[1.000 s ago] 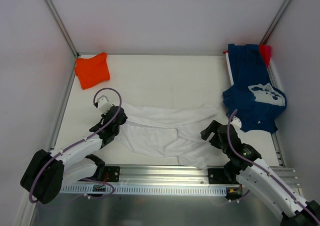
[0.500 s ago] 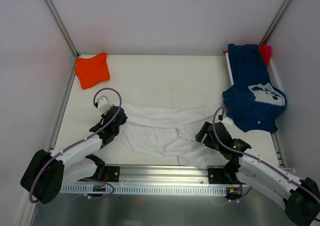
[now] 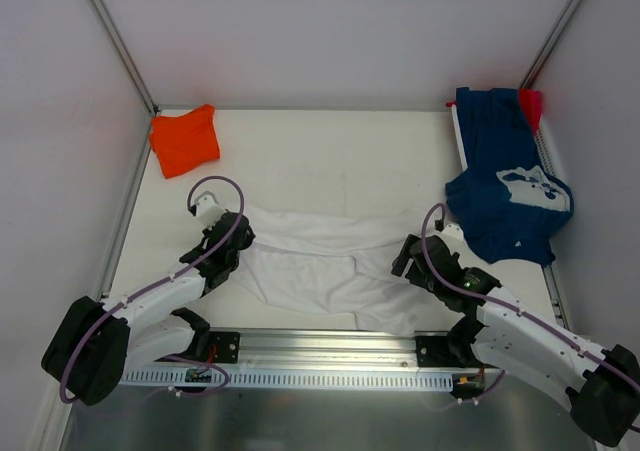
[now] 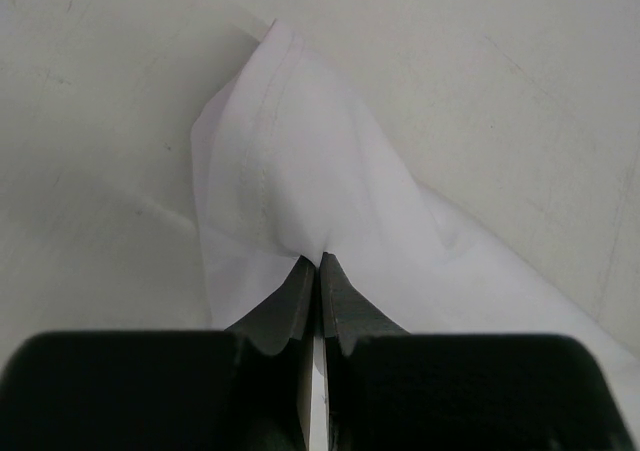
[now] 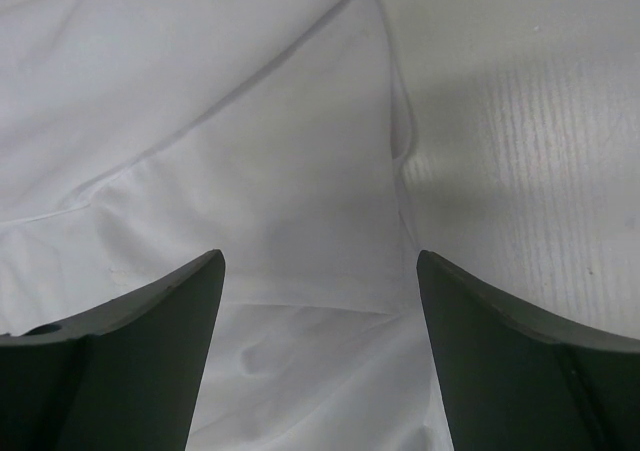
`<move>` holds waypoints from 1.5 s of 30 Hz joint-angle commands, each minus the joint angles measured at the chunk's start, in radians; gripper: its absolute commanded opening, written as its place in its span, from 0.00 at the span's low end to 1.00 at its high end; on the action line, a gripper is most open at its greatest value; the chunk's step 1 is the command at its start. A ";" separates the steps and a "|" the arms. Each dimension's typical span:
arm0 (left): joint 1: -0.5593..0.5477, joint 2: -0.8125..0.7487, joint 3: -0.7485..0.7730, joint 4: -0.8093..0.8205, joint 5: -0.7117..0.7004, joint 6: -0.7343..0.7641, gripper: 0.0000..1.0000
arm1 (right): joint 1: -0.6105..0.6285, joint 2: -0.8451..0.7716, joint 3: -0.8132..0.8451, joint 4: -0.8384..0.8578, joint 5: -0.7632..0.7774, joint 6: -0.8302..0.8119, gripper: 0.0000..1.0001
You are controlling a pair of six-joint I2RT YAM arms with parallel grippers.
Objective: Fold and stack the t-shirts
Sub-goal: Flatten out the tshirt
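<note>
right pincer (image 3: pixel 412 259) has been swung inward over the right edge of the white t-shirt (image 3: pixel 320 271).
the shirt is spread on the worktop (image 3: pixel 330 161), its left corner pinched in the left pincer (image 4: pixel 318 268); the right one is held wide and empty, so a grasp of that edge is judged next.

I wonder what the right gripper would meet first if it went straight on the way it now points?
Most likely the white t-shirt: the right gripper has its fingers open just over the cloth near its edge, though depth is unclear.
</note>
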 commanded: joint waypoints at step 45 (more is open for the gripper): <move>-0.009 0.039 -0.010 0.044 -0.029 -0.001 0.00 | 0.006 0.081 -0.018 0.102 0.001 0.002 0.58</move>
